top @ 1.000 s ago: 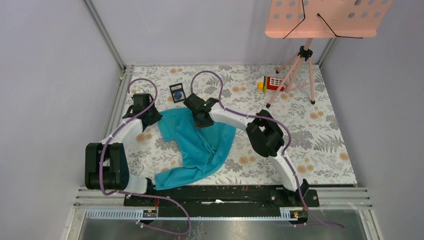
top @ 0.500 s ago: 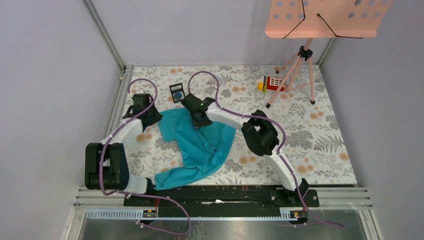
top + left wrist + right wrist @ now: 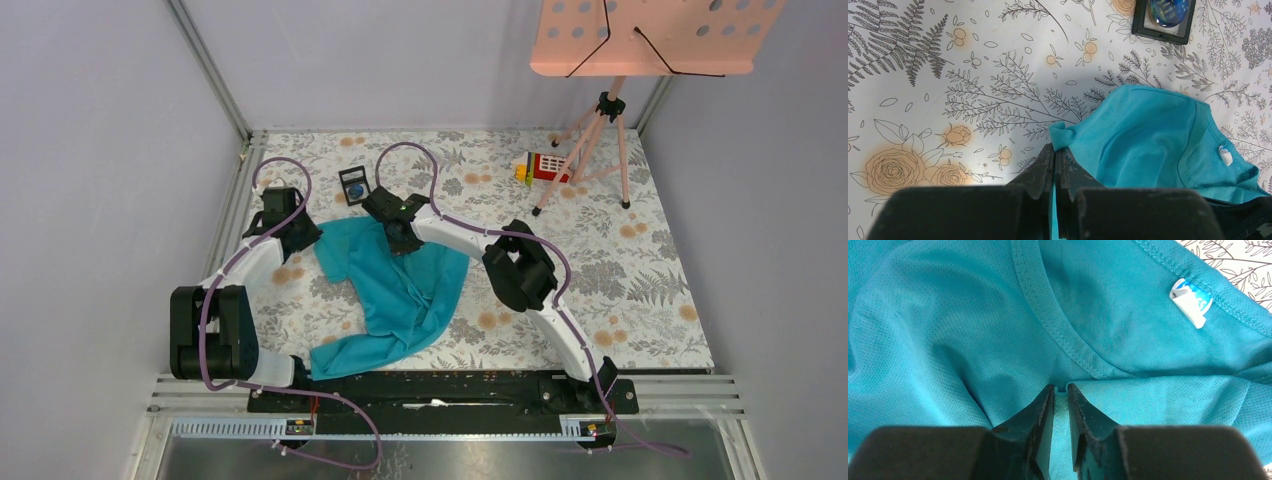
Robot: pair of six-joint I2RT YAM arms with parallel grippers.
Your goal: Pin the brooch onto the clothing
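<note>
— Up at the neckline, what is the right hand (image 3: 1060, 390) doing?
— It is clenched on a thin fold of the T-shirt (image 3: 400, 285), just below the collar seam, with the white neck label (image 3: 1190, 301) off to one side. The left hand (image 3: 1054, 150) is likewise nipped onto cloth, at a corner of the shirt's edge.
— And the brooch (image 3: 1168, 11)?
— Sitting in its black frame (image 3: 1160, 34) on the surface (image 3: 620, 260), beyond the shirt and apart from it. Neither hand has it.
— So what could go wrong from here?
— Both hands are taken up with cloth, so I judge one must let go to fetch the brooch. The freed fabric may then slump and bunch up. Each grip holds only a sliver of thin mesh, which could slide out if the hands pull apart to spread the shirt. If the cloth is dragged toward the frame, it could nudge the frame or cover the brooch.
</note>
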